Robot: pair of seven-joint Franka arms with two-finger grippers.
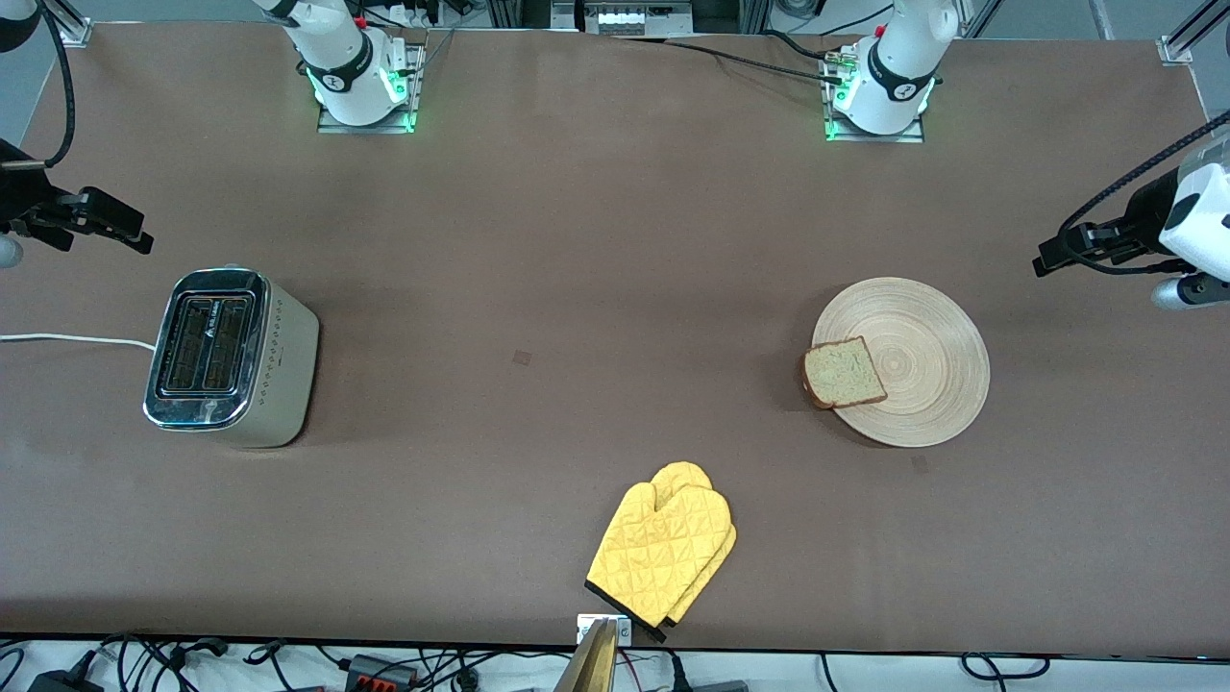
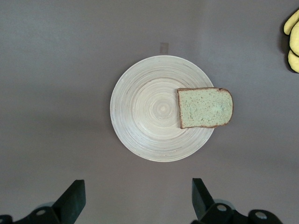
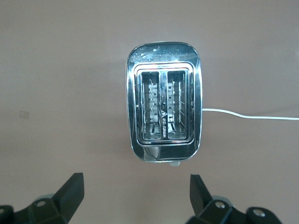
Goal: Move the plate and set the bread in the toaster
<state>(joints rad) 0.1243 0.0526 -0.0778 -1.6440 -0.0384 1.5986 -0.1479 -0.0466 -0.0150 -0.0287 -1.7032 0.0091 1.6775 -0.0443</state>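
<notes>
We take the plate (image 1: 913, 375) as our landmark: it lies flat on the brown table (image 1: 577, 288), toward the left arm's end. The bread (image 1: 844, 373) rests on the plate's edge on the side that faces the right arm's end, its crust hanging a little past the rim. In the left wrist view we see the same plate (image 2: 149, 109) with the slice (image 2: 205, 108) lying flat across its rim.

The toaster (image 1: 231, 358) stands upright well apart from the plate, toward the right arm's end of the table, both slots empty, its white cord (image 1: 72, 338) trailing off the table's end. From the right wrist view we look straight down into the toaster (image 3: 163, 102) and its two bare slots.

A yellow oven mitt (image 1: 665, 553) lies nearer to the front camera than the plate, between the plate and the toaster along the table.

The left gripper (image 1: 1055, 258) hangs in the air over the table just off the plate, fingers (image 2: 72, 200) spread wide, holding nothing. The right gripper (image 1: 130, 235) hangs over the table just by the toaster, far from the plate, fingers (image 3: 70, 193) likewise wide and empty
</notes>
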